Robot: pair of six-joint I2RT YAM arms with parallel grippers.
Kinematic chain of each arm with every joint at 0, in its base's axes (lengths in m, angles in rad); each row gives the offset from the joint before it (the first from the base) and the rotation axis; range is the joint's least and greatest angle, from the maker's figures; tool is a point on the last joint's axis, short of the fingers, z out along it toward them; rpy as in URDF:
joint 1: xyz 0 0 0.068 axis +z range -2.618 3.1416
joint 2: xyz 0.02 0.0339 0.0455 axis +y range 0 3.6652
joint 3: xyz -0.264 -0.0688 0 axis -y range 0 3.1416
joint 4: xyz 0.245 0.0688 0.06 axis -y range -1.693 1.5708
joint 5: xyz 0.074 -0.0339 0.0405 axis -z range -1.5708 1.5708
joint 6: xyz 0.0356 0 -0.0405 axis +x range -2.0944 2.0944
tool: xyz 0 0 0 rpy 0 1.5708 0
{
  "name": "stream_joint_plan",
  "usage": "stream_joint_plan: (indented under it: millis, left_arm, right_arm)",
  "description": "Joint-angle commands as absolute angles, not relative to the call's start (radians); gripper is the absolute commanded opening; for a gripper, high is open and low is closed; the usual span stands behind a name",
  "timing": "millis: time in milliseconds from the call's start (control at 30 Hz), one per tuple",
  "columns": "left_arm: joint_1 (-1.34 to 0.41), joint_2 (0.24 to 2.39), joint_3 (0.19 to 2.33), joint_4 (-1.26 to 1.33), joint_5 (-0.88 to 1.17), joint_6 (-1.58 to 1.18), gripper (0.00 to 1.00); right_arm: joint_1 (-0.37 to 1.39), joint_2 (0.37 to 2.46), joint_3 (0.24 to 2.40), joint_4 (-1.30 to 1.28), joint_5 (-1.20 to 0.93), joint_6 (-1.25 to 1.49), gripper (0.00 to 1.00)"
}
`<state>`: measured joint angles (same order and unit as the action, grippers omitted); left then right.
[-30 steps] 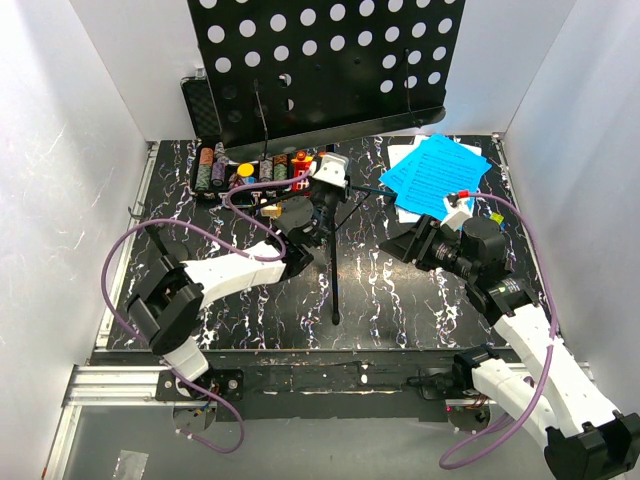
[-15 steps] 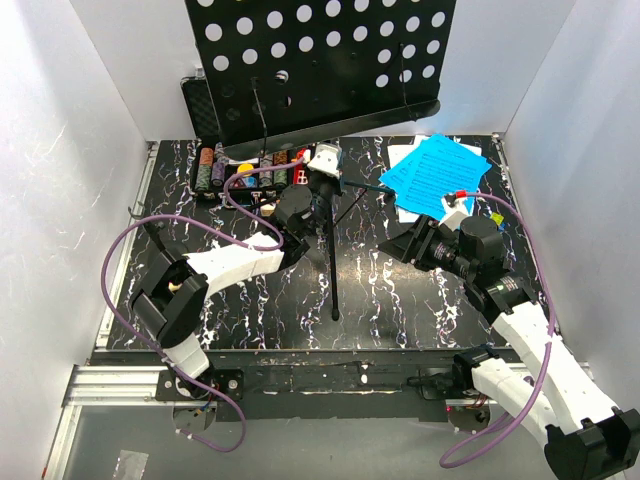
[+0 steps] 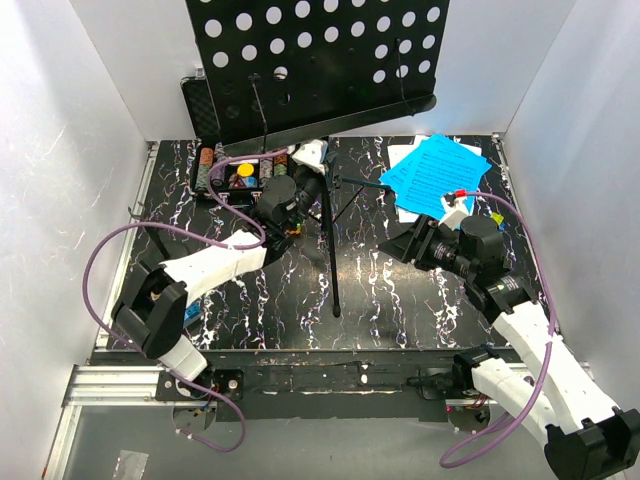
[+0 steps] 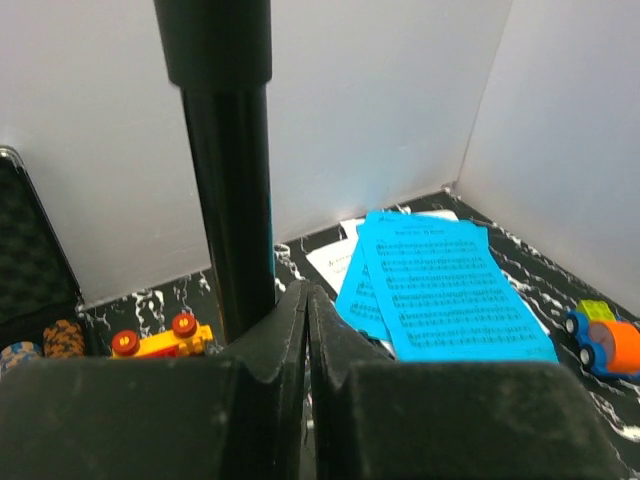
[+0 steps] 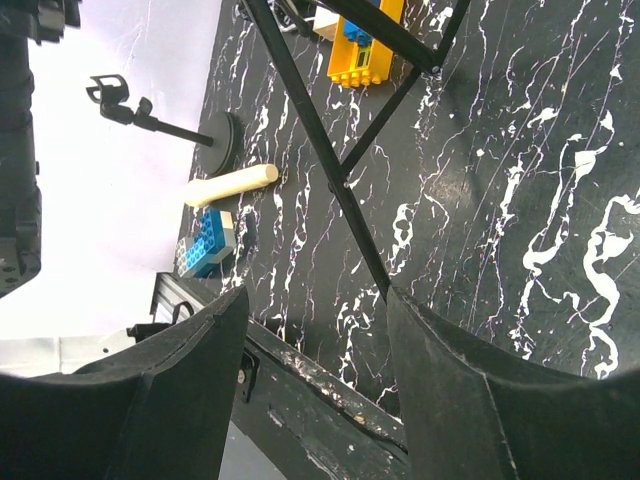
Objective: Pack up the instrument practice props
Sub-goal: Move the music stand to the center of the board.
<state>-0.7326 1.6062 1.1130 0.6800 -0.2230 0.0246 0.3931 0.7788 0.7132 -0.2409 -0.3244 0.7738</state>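
The black music stand stands at the back, with its hole-punched desk (image 3: 320,60) up high and its tripod legs (image 3: 334,260) spread on the table. My left gripper (image 3: 314,180) is shut beside the stand's pole (image 4: 232,200). The pole rises just left of the fingertips, and I see nothing between the pads. Blue sheet-music pages (image 3: 437,172) lie at the back right and also show in the left wrist view (image 4: 450,290). My right gripper (image 3: 393,243) is open and empty, facing the legs (image 5: 330,160). The cream microphone (image 5: 232,185) and the small mic stand (image 5: 165,125) lie by the left wall.
The black poker chip case (image 3: 215,165) sits at the back left with coloured blocks beside it. A yellow toy car (image 4: 160,340) is near the pole. A blue block (image 5: 205,245) lies near the microphone. An orange and blue toy (image 4: 610,345) sits right of the pages. White walls enclose three sides.
My left gripper has moved back and to the left along the stand's pole. The stand's desk has shifted slightly left. The right arm has not moved.
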Motion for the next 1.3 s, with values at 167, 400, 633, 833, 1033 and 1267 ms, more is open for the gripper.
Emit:
stream_joint_plan:
  millis: [167, 400, 633, 833, 1033, 1267]
  left_arm:
    - [-0.719, 1.428, 1.036, 0.608, -0.136, -0.032, 0.05]
    - [-0.716, 1.374, 0.956, 0.670, -0.204, -0.034, 0.63]
    - [-0.692, 1.479, 1.048, 0.712, -0.249, -0.014, 0.66]
    - [-0.680, 1.560, 1.124, 0.764, -0.236, -0.011, 0.61]
    - [-0.680, 1.606, 1.164, 0.738, -0.225, -0.006, 0.56]
    - [-0.678, 1.588, 1.039, 0.840, -0.255, -0.048, 0.57]
  right_arm:
    - [0.400, 0.779, 0.788, -0.247, -0.337, 0.733, 0.65]
    - [0.399, 0.781, 0.793, -0.250, -0.337, 0.727, 0.65]
    - [0.399, 0.782, 0.784, -0.247, -0.339, 0.727, 0.65]
    - [0.399, 0.776, 0.769, -0.239, -0.342, 0.733, 0.65]
    - [0.400, 0.788, 0.755, -0.235, -0.360, 0.739, 0.65]
    - [0.400, 0.790, 0.746, -0.229, -0.362, 0.736, 0.65]
